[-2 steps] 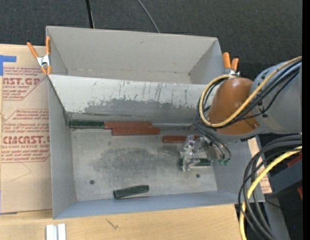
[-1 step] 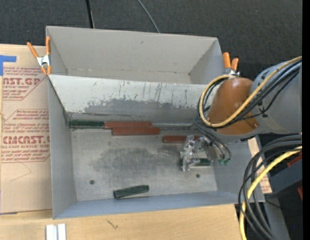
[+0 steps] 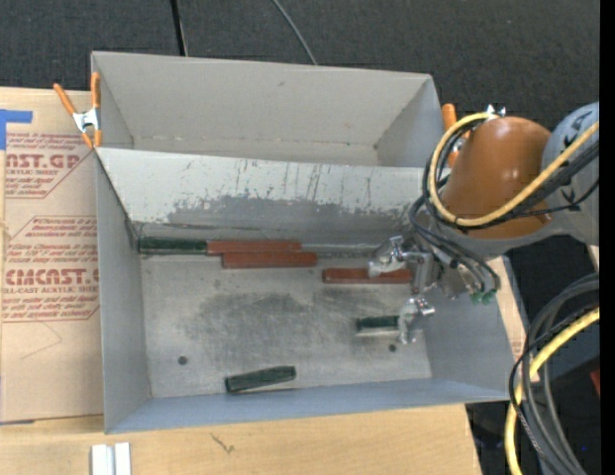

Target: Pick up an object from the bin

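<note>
The end effector (image 3: 402, 293) stood at the right end of the bin (image 3: 238, 320), its fingers (image 3: 390, 256) spread apart, one toward the back wall and one toward the front. It pinched nothing.

The short red bar (image 3: 358, 276) lay flat on the bin floor just left of the end effector. Its long axis ran left to right, parallel to the back wall, and seen from above its right end reached into the gap between the two fingers. The fingers therefore faced each other across the bar's narrow width, which suits a close on it. The tips' height above the floor could not be judged.

A green piece (image 3: 374, 323) lay just beside the front finger, on its left, with its long axis also left to right. Whether the two touched could not be told.

The arm came in over the right wall. Its orange cover (image 3: 490, 181), ringed by cables (image 3: 456, 146), hung above that wall, and the wrist was bent down and leftward into the bin.

A long red bar (image 3: 267, 256) and a green bar (image 3: 173, 247) lay end to end at the foot of the back wall, farther left. A front green bar (image 3: 259, 379) lay near the front wall, well apart from the end effector.

A grip this near the short red bar's end would probably let its free length sag or twist out. The front finger might also nudge the green piece.
</note>
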Available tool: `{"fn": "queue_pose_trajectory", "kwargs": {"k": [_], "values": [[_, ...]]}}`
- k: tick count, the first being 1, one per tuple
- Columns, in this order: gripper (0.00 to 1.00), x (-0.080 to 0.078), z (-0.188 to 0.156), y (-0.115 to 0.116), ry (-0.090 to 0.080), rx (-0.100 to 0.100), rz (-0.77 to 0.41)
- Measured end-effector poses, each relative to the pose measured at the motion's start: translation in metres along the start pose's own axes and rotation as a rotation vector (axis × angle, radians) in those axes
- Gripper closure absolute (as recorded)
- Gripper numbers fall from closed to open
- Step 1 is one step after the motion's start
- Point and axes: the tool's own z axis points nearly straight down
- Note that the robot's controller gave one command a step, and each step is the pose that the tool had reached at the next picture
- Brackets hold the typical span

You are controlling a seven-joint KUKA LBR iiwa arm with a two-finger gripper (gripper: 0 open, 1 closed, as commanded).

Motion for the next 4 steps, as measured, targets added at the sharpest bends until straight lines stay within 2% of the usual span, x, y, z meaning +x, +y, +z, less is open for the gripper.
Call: {"fn": "queue_pose_trajectory", "kwargs": {"k": [1, 2, 3, 4], "values": [[0.00, -0.002, -0.057, -0.008, -0.001, 0.000, -0.101], [0.00, -0.001, -0.032, -0.013, -0.013, 0.008, -0.255], [1.00, 0.024, 0.072, -0.010, -0.004, 0.002, -0.231], [1.00, 0.024, 0.072, -0.010, -0.005, 0.002, -0.231]]}}
